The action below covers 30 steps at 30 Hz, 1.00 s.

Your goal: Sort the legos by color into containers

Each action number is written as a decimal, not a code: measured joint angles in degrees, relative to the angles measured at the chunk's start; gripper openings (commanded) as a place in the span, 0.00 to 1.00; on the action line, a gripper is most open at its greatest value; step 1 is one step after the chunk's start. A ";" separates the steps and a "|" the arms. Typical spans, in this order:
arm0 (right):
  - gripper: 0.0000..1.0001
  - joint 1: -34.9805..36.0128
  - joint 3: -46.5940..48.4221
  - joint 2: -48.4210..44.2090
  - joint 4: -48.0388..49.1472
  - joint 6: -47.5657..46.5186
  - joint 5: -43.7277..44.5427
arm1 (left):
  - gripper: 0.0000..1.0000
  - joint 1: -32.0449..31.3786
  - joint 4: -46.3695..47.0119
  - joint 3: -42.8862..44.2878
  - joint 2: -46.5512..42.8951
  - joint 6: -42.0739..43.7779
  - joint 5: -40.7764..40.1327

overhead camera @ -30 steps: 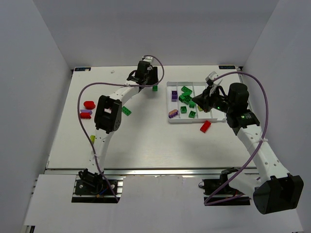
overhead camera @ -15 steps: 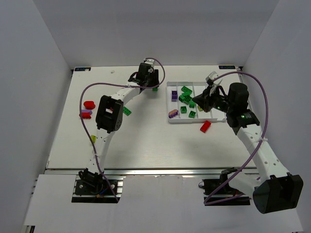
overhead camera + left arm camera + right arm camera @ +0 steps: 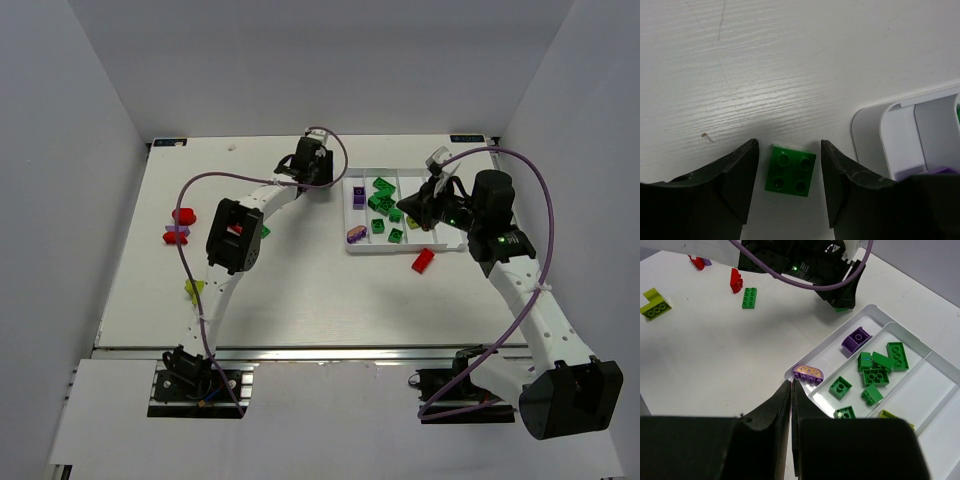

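My left gripper (image 3: 789, 149) is open and straddles a green four-stud lego (image 3: 791, 170) that lies flat on the table; both jaws stand a little off its sides. From above, that gripper (image 3: 317, 178) sits just left of the white tray (image 3: 349, 250) and covers the lego. My right gripper (image 3: 791, 384) is shut with nothing in it and hovers high over the tray. One container holds purple legos (image 3: 809, 374), the one beside it several green legos (image 3: 875, 376), and a third a yellow-green lego (image 3: 412, 223).
Loose on the table are a red lego (image 3: 423, 261) just in front of the tray, a green one (image 3: 262, 230) by the left arm, red (image 3: 183, 214) and purple-red (image 3: 176, 235) ones at far left, and a yellow-green one (image 3: 193, 289).
My left gripper has shifted right toward the tray's corner, over the green lego, with its jaws a little narrower. The right arm has hardly moved.
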 measured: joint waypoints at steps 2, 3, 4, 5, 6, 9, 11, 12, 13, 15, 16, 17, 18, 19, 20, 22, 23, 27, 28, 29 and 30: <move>0.08 0.00 0.00 0.00 0.00 0.00 -0.13 | 0.58 -0.33 -0.57 0.79 0.39 0.20 -1.05; 0.08 0.00 0.00 0.00 0.00 0.00 -0.17 | 0.56 -0.44 -0.83 0.98 0.48 0.24 -1.46; 0.08 0.00 0.00 0.00 0.00 0.00 -0.15 | 0.52 -0.55 -1.05 1.03 0.48 0.28 -1.86; 0.08 0.00 0.00 0.00 0.00 0.00 -0.17 | 0.49 -0.68 -1.31 1.05 0.48 0.35 -2.36; 0.08 0.00 0.00 0.00 0.00 0.00 -0.17 | 0.45 -0.79 -1.40 1.05 0.48 0.44 -2.62; 0.08 0.00 0.00 0.00 0.00 0.00 -0.17 | 0.23 -0.98 -1.40 1.05 0.48 1.07 -3.26; 0.08 0.00 0.00 0.00 0.00 0.00 -0.17 | 0.12 -1.05 -1.29 0.98 0.48 1.33 -3.39; 0.08 0.00 0.00 0.00 0.00 0.00 -0.17 | 0.09 -1.16 -0.98 0.72 0.39 1.57 -3.50; 0.08 0.00 0.02 0.00 0.00 0.02 -0.17 | 0.07 -1.27 -0.50 0.09 0.15 1.81 -3.54; 0.08 0.00 0.00 0.00 0.00 0.09 -0.20 | 0.03 -1.38 0.37 -1.66 -0.87 2.21 -3.69; 0.08 0.00 0.00 0.00 0.00 0.17 -0.20 | 0.03 -1.42 0.68 -2.93 -1.62 2.40 -3.69; 0.08 0.00 0.00 0.00 0.00 0.22 -0.17 | 0.02 -1.42 0.90 -4.52 -2.67 2.47 -3.65; 0.08 0.00 0.00 0.00 0.00 0.24 -0.17 | 0.02 -1.42 0.85 -6.27 -3.91 2.58 -3.61; 0.08 0.00 0.00 0.00 0.00 0.33 -0.17 | 0.02 -1.44 1.03 -8.15 -5.35 2.60 -3.30; 0.08 0.00 0.00 0.00 0.00 0.42 -0.17 | 0.02 -1.44 1.25 -9.97 -6.86 2.58 -2.75; 0.08 -0.02 0.00 0.00 0.00 0.63 -0.17 | 0.01 -1.49 1.90 -12.85 -9.81 2.36 -0.83; 0.08 -0.04 0.00 0.00 0.00 0.68 -0.17 | 0.01 -1.55 2.32 -13.86 -11.15 2.32 0.13; 0.08 -0.44 0.00 -0.02 0.02 1.03 -0.17 | 0.01 -2.58 5.22 -16.20 -16.06 2.05 4.22; 0.08 -0.66 0.00 -0.02 0.02 1.05 -0.17 | 0.01 -3.08 5.97 -16.22 -16.74 2.08 4.90; 0.08 -0.83 0.00 -0.02 0.04 1.09 -0.22 | 0.02 -3.76 6.91 -16.17 -17.31 2.10 5.49; 0.08 -1.05 0.00 -0.02 0.02 1.09 -0.28 | 0.02 -4.46 7.56 -16.04 -17.55 2.12 6.01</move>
